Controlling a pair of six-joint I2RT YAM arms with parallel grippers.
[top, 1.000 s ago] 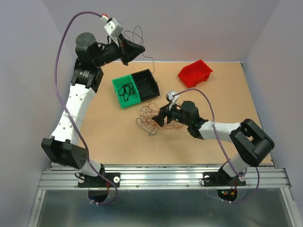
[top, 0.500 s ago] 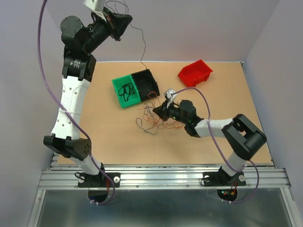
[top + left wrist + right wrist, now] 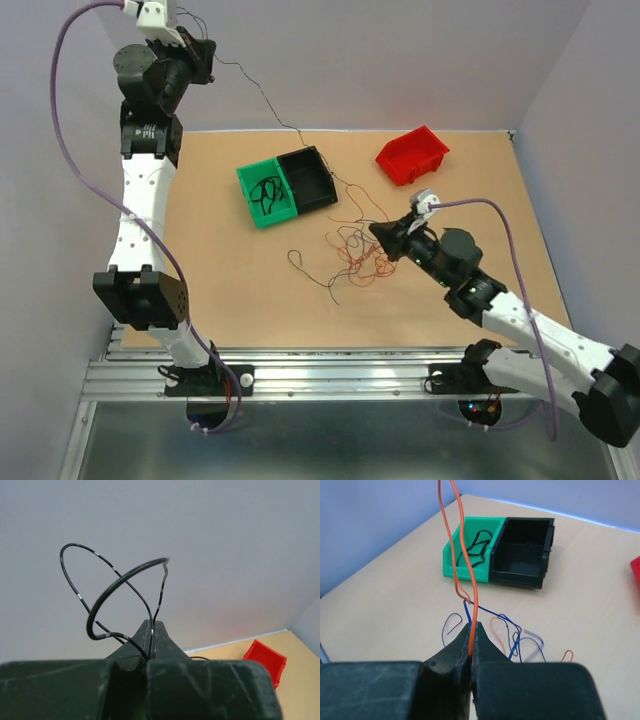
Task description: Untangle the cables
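1. From the overhead camera, the cables (image 3: 352, 252) lay as a loose red, orange and black snarl near the middle of the tabletop (image 3: 220, 270), a little toward its right edge. I held my left jaws high above the far left corner, so one black cable (image 3: 262, 97) ran as a long slanted line from them down into the snarl. I judged that the height was there to draw that strand free. My right jaws were well above the right side of the snarl, probably to anchor it against that pull. The green bin (image 3: 243, 185), with a few black strands already in it, touched the black bin (image 3: 312, 180) near the far edge. The red bin (image 3: 412, 155) stood apart, toward the far right corner.

2. From my left wrist, my jaws were clenched on the black cable (image 3: 80, 596). Its free end sprang up in two stiff loops against the wall, and the red bin (image 3: 265, 660) showed far below.

3. From my right wrist, my jaws were clenched on an orange cable (image 3: 474, 605) that rose straight out of frame. A blue strand (image 3: 492, 613) crossed just beyond the tips, so I judged the knot not yet undone. The green bin (image 3: 451, 570) and black bin (image 3: 520, 580) waited beyond.
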